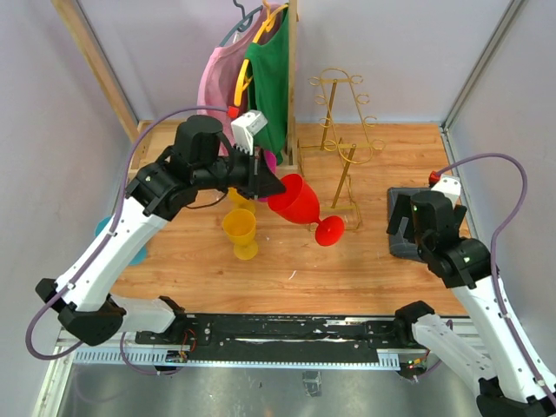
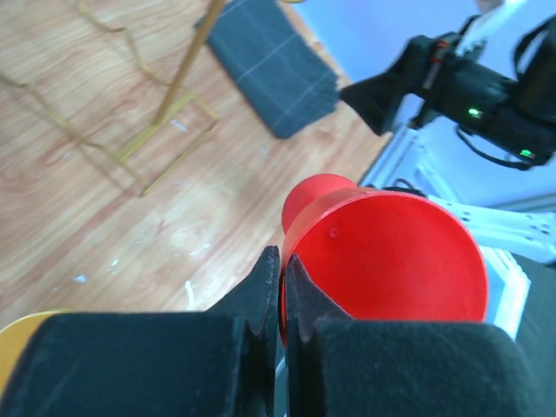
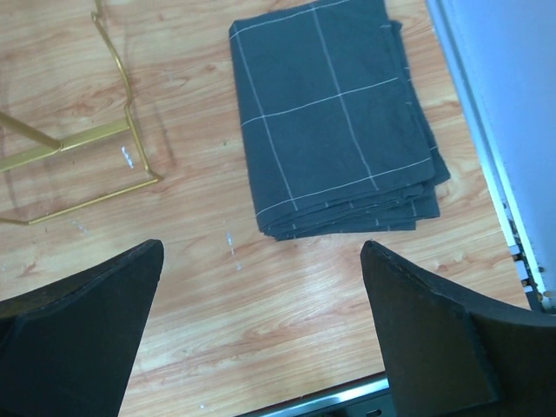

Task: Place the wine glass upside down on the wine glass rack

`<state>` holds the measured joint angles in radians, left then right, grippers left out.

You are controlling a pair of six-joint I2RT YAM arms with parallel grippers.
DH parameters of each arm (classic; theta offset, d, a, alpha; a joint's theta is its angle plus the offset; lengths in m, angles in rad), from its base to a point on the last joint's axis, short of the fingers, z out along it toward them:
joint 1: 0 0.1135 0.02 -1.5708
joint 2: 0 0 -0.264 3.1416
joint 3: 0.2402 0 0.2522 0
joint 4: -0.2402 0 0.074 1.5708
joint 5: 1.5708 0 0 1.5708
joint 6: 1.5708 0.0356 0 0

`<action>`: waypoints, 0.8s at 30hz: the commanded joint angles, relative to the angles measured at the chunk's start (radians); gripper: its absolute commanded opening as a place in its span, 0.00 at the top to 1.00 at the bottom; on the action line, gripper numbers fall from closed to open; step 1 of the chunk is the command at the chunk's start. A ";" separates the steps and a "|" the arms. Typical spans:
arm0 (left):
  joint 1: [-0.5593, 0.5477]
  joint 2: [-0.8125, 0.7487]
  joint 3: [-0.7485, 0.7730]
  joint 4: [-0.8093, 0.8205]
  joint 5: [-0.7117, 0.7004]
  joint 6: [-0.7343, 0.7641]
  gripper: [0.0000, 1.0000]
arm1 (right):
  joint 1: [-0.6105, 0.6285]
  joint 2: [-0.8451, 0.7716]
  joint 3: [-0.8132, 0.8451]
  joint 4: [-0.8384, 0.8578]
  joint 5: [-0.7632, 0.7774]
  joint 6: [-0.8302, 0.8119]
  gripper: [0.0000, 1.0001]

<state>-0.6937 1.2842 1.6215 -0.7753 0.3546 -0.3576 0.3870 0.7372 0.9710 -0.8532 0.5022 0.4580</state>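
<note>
1 pinch only: clamping the red wine glass [image 1: 295, 201] by its bowl rim with the left gripper [image 2: 282, 261], keeping it tilted, foot pointing at the wine glass rack [image 1: 341, 130] base, near but apart. Reading as light, stiff, slick plastic, so likely pivoting in an edge grip; judging the stem a steadier hold. Hovering the right gripper [image 3: 261, 252], spread wide and holding nothing, over a folded dark cloth [image 3: 330, 113].

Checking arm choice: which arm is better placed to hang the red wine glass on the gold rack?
Left. The left pincer is shut on the red plastic wine glass, close to the gold wire rack. The right pincer is open, empty, by the folded dark cloth.
</note>
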 commanded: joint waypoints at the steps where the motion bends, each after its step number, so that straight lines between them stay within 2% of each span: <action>1: 0.040 -0.044 -0.016 0.161 0.276 -0.060 1.00 | 0.005 -0.034 0.052 -0.043 0.104 0.009 0.02; 5: 0.143 -0.084 -0.147 0.535 0.486 -0.257 1.00 | 0.005 -0.037 0.078 -0.023 0.126 -0.014 0.02; 8: 0.190 -0.086 -0.207 0.802 0.580 -0.409 1.00 | 0.004 -0.017 0.124 0.000 0.127 -0.038 0.02; 11: 0.204 -0.042 -0.174 0.870 0.595 -0.437 1.00 | 0.004 0.013 0.183 0.035 0.110 -0.075 0.02; 13: 0.220 -0.015 -0.175 0.977 0.620 -0.491 1.00 | 0.004 0.030 0.216 0.074 0.075 -0.104 0.02; 17: 0.285 0.052 -0.223 1.409 0.670 -0.788 1.00 | 0.004 0.073 0.282 0.150 -0.003 -0.152 0.02; 22: 0.328 0.176 -0.119 1.648 0.679 -1.014 1.00 | 0.003 0.112 0.386 0.240 -0.045 -0.211 0.02; 24: 0.335 0.224 -0.069 1.726 0.668 -1.086 1.00 | 0.000 0.117 0.406 0.291 -0.119 -0.233 0.02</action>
<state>-0.3752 1.4418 1.4517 0.6434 1.0004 -1.2007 0.3870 0.8520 1.3151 -0.6857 0.4793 0.2970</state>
